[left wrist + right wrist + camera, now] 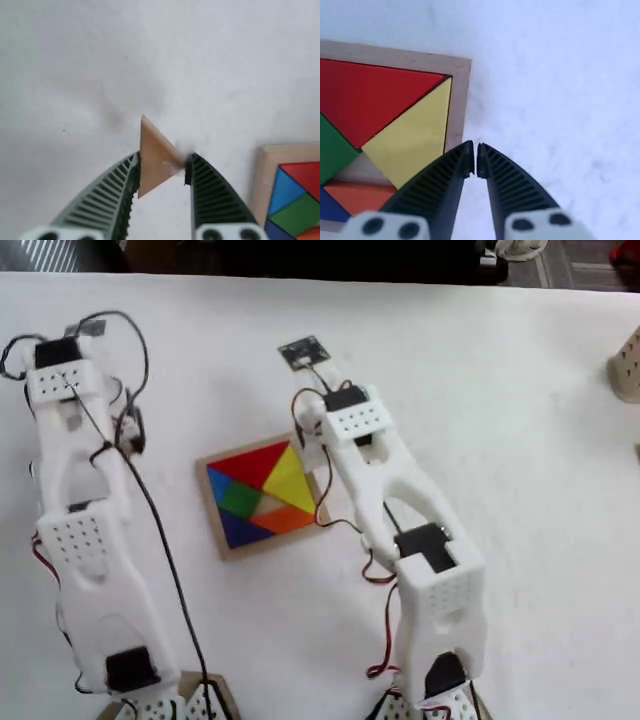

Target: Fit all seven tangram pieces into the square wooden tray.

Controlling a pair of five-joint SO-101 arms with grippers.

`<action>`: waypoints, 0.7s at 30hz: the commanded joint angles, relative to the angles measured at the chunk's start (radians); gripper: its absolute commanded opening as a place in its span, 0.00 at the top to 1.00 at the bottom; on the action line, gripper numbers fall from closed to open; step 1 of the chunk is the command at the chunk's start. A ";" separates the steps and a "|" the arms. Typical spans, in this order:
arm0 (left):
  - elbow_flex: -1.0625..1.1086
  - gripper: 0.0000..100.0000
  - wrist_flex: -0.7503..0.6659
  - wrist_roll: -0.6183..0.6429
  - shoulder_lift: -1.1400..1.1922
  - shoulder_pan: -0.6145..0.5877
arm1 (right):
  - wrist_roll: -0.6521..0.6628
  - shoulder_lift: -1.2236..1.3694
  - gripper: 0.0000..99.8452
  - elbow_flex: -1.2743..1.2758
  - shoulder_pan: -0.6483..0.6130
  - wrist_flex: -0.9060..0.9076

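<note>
White table (500, 390). Square wooden tray (210, 502) between arms, coloured pieces seated, pale gap (357, 167) near middle. Left gripper (162, 165) clamped on small tan triangle (152, 150), beside tray. Right gripper (474, 152) pinched together, empty, just outside tray rim. Triangle likely light, stiff, smooth: grip opposite edges squarely, or it may pivot.

We saw a matt pale-wood tray (460, 100), smooth painted pieces (375, 100), 1 bare-wood triangle (155, 157), ribbed dark plastic fingers (117, 185), matt white plastic arms (90, 540) and a matt white table (480, 390).
</note>
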 commanded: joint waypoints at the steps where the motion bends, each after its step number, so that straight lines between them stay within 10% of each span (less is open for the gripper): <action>1: 0.110 0.94 0.009 -0.012 -0.252 0.125 | 0.008 -0.073 0.98 -0.028 0.016 0.012; 21: 0.945 0.94 -0.445 -0.015 -0.573 0.576 | -0.049 -0.082 0.98 -0.034 0.104 -0.007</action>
